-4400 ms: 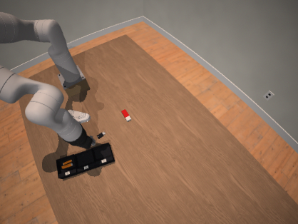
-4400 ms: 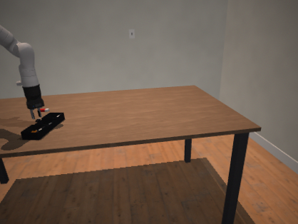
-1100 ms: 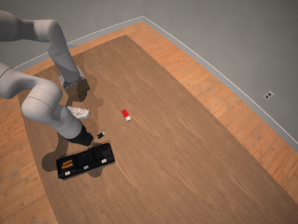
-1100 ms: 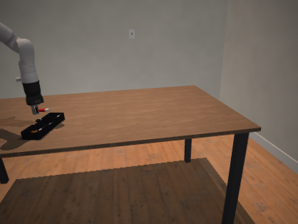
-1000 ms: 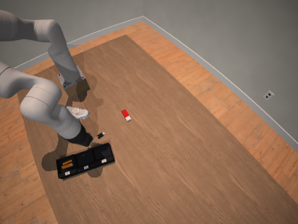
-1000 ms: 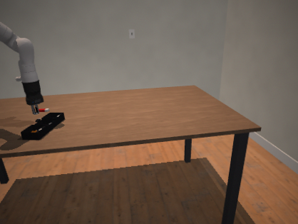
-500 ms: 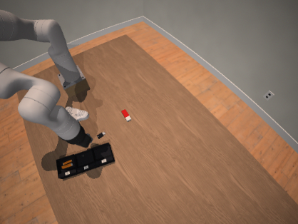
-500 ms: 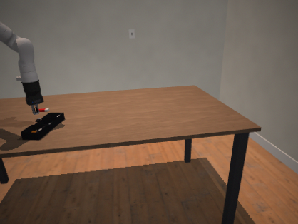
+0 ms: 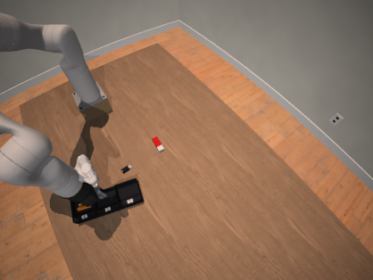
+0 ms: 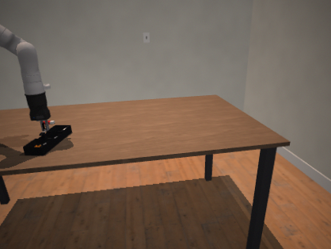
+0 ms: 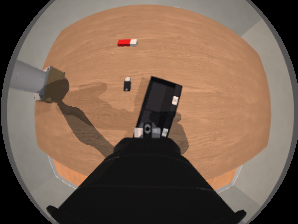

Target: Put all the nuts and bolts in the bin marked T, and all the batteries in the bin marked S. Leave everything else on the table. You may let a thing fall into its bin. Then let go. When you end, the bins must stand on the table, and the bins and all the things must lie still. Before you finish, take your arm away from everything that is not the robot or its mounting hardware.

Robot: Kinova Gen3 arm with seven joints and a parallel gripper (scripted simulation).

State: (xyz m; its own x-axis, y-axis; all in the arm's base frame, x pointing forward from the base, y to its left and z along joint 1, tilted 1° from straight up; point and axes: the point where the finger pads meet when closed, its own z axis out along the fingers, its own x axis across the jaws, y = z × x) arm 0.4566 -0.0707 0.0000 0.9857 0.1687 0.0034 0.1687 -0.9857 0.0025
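The black bin tray point(image 9: 108, 201) lies near the table's left front; it also shows in the exterior view point(image 10: 47, 139) and in the wrist view point(image 11: 161, 104). It has three compartments with white labels too small to read. Orange things point(image 9: 80, 206) lie in its left end compartment. My gripper point(image 9: 101, 193) hangs just above the tray, over the left-middle part, in the exterior view point(image 10: 45, 126) and the wrist view point(image 11: 148, 132). Its fingers stand narrow on a small grey thing that is too small to name. A small black thing with a pale tip point(image 9: 126, 168) lies on the table beside the tray.
A red and white block point(image 9: 157, 144) lies on the table beyond the tray, also in the wrist view point(image 11: 127, 42). The arm's base point(image 9: 91, 100) stands at the table's far left. The table's edge runs close by the tray's left end.
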